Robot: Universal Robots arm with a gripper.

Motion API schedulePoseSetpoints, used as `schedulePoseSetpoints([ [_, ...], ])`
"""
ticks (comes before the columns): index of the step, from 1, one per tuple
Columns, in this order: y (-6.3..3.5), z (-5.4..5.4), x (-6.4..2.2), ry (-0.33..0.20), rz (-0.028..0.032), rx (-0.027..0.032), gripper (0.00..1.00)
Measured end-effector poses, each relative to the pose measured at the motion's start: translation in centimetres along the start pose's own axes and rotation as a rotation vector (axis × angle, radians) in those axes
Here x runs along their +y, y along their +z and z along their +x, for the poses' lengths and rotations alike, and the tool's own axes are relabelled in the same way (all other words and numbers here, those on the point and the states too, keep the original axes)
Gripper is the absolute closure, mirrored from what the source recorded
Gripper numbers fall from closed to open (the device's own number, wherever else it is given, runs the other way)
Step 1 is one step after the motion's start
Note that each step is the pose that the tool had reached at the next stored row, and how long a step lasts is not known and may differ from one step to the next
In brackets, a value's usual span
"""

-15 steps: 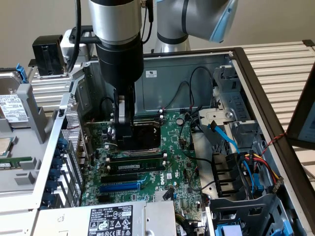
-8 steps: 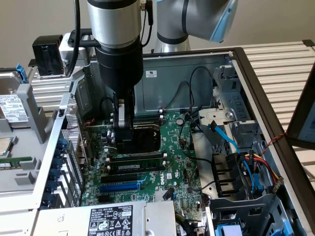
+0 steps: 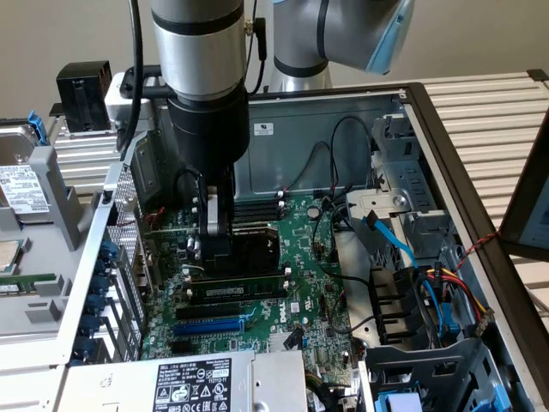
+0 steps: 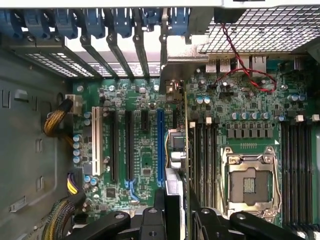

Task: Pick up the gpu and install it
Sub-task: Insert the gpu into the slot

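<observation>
Ext. view: the gripper (image 3: 214,247) is seen low inside the case (image 3: 429,112), over the motherboard (image 3: 322,283). Jaws are closed partway on the gpu (image 3: 253,255), w/ its black shroud showing just beside the fingers. The card is held approx. at the board's middle, beyond the black slots from the blue slot (image 3: 210,326). It is well apart from the case's front edge, where the drive cables (image 3: 429,283) are bundled.

Wrist view: the gpu (image 4: 204,160) is seen edge-on below the gripper (image 4: 176,217). Its ribbed shroud is turned toward the blue slot and its green pcb edge toward the CPU socket. The card is close to the blue slot, and the blue slot is uncovered. The card's end is pointed at the case's rear edge w/ the blue clips (image 4: 95,22). The connector is not yet in its slot.

Step, as judged: pick-up is done and install is in hand, w/ the card still held above the board. Seating is judged to call for:
- card held upright
- connector lined up along the slot
- bracket end matched to the rear opening
- a straight push down w/o side load
</observation>
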State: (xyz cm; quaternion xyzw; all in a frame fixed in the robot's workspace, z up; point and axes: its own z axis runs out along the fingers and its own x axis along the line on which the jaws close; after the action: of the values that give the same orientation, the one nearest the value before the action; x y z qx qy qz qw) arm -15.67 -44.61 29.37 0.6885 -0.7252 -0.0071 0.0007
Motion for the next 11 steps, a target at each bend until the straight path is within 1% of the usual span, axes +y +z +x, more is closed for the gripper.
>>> schedulePoseSetpoints([
  [4,0.71,0.0,0.27,0.000,0.0000,-0.0001,0.72],
  [8,1.05,0.1,0.91,-0.001,0.0000,-0.0002,0.72],
  [11,1.46,0.4,1.01,-0.003,0.0001,-0.0015,0.72],
])
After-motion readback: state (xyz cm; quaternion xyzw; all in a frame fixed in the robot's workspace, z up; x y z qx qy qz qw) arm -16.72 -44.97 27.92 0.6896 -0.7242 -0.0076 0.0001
